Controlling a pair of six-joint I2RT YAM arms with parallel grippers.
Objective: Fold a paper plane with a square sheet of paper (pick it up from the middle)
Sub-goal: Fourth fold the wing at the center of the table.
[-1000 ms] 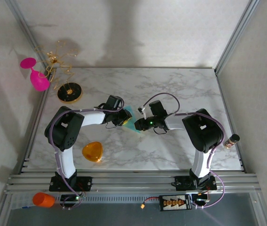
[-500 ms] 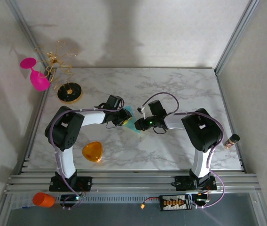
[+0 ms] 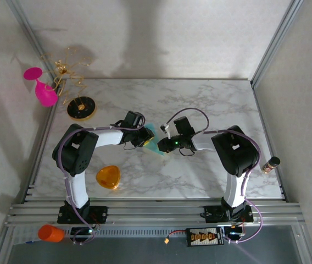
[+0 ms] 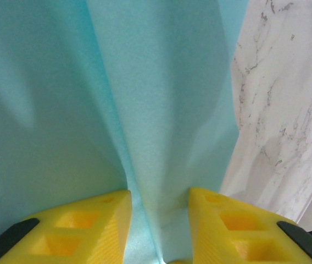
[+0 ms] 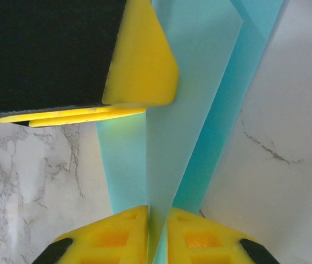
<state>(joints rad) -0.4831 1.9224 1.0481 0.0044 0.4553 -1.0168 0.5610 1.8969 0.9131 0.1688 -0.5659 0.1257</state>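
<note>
The square sheet of paper [image 3: 155, 141] is teal and folded lengthwise into several layers, lying at mid-table between both grippers. I cannot tell whether it has the shape of the paper plane. My left gripper [image 3: 145, 137] reaches in from the left. In the left wrist view the paper [image 4: 161, 99] runs as a ridge between the left gripper [image 4: 160, 203], both yellow fingers touching it. My right gripper [image 5: 157, 212] is shut on an upright pale flap of the paper [image 5: 189, 99]. A left finger [image 5: 145, 71] shows just above it.
An orange rounded-triangle piece [image 3: 107, 177] lies near the left arm's base. A pink glass [image 3: 42, 88] and a gold wire stand on a black base [image 3: 81, 108] sit at the far left. A small bottle [image 3: 270, 164] stands at the right edge and an orange cup [image 3: 50, 233] at the front left.
The right gripper's jaws have closed onto the paper flap. Both arms have barely moved over the table.
</note>
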